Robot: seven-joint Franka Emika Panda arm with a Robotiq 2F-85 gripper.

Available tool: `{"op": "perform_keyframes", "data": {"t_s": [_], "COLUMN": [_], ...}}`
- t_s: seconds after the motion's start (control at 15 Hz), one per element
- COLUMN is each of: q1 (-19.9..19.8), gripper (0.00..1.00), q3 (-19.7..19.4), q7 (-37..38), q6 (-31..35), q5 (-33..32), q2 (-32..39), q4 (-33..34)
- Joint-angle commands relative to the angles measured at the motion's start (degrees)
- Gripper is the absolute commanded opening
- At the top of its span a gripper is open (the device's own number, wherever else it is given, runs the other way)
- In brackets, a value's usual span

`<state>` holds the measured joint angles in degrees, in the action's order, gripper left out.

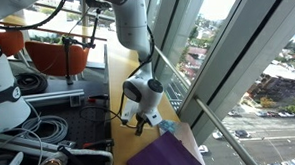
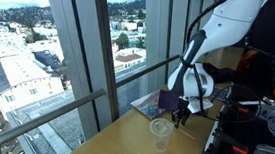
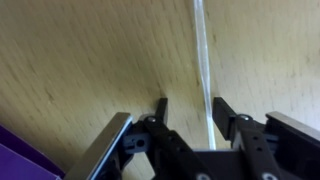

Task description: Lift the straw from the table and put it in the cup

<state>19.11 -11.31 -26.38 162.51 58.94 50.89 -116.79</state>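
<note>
Plainly, the pincer (image 3: 190, 112) is about half open, its two dark fingers (image 3: 160, 108) well apart and low over the bench (image 3: 80, 50). The straw (image 3: 203, 50) lies flat on the wood and runs straight between those fingers. It sits much closer to the finger that is farther from the purple sheet (image 3: 20, 165); whether it touches that finger cannot be told. Nothing is pinched. In the wrist view the purple sheet fills the corner beside the other finger, clear of the straw.

In both exterior views the pincer (image 1: 139, 119) (image 2: 180, 117) points down at the bench (image 2: 121, 146), just beside the purple sheet (image 1: 163, 154) (image 2: 172, 98). In an exterior view the cup (image 2: 160, 132) stands upright on the bench near the purple sheet, apart from it. The pincer hangs on the side of the sheet that faces the cup. The straw is too thin to make out with certainty in one of the exterior views.
</note>
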Motion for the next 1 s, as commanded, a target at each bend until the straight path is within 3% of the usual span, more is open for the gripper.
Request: {"op": "perform_keyframes", "data": {"t_s": [0.0, 0.2, 0.53, 0.6, 0.73, 0.93], "q1": [-0.92, -0.91, 0.63, -3.35, -1.10, 1.48], "gripper": [0.19, 0.00, 0.00, 0.00, 0.00, 0.00], "q3": [0.69, 0.86, 0.06, 4.50, 3.70, 1.57], "q7": [-1.09, -0.99, 0.61, 6.65, 14.34, 29.02], "q6": [1.24, 1.77, 2.50, 5.84, 5.52, -1.44], "q5": [0.65, 0.60, 0.07, -8.01, -14.61, -26.98], "q2": [1.36, 1.34, 0.67, -2.40, -7.04, -15.27], "q4": [1.41, 1.56, 1.26, -1.65, -5.82, -10.18]}}
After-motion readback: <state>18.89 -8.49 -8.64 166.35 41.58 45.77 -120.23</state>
